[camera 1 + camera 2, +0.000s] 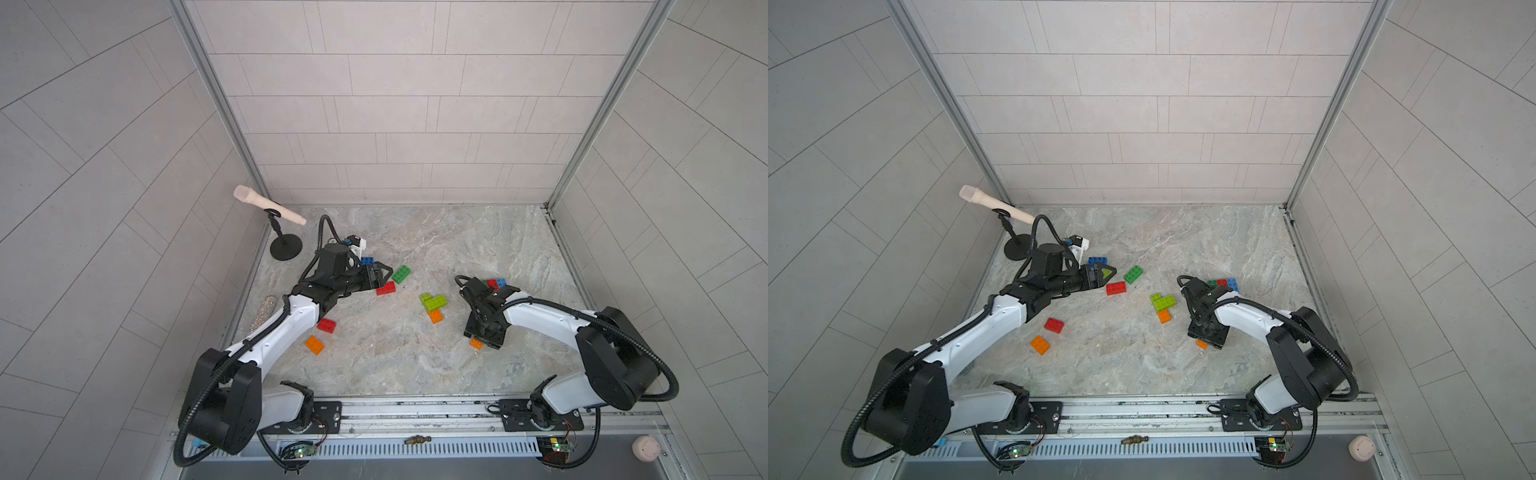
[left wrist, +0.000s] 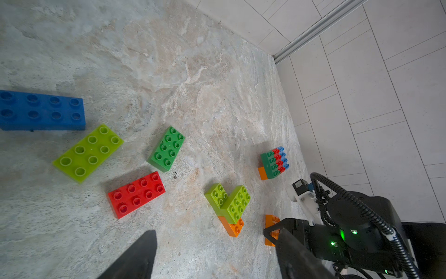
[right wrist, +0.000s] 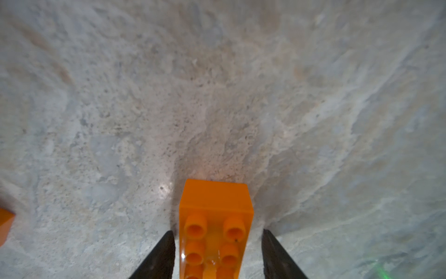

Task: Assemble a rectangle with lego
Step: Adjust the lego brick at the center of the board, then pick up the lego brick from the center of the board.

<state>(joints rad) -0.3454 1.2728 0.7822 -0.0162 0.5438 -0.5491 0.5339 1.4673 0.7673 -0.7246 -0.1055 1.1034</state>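
Loose lego lies on the marble floor: a blue brick (image 1: 367, 261), a dark green brick (image 1: 401, 274), two red bricks (image 1: 385, 288) (image 1: 327, 325) and an orange brick (image 1: 314, 345). A lime L-shape on an orange brick (image 1: 433, 302) sits mid-floor. A green, red and blue block (image 1: 496, 284) stands behind my right arm. My left gripper (image 1: 384, 274) hovers open over a lime brick (image 2: 88, 152), holding nothing. My right gripper (image 3: 218, 232) points down with its jaws open either side of an orange brick (image 3: 214, 217) on the floor; one finger (image 3: 272, 244) stands clear of it.
A microphone on a black stand (image 1: 286, 249) stands at the back left. A glittery stick (image 1: 264, 311) lies along the left wall. A brass piece (image 1: 417, 439) rests on the front rail and a pink ball (image 1: 645, 449) at the front right. Tiled walls close three sides.
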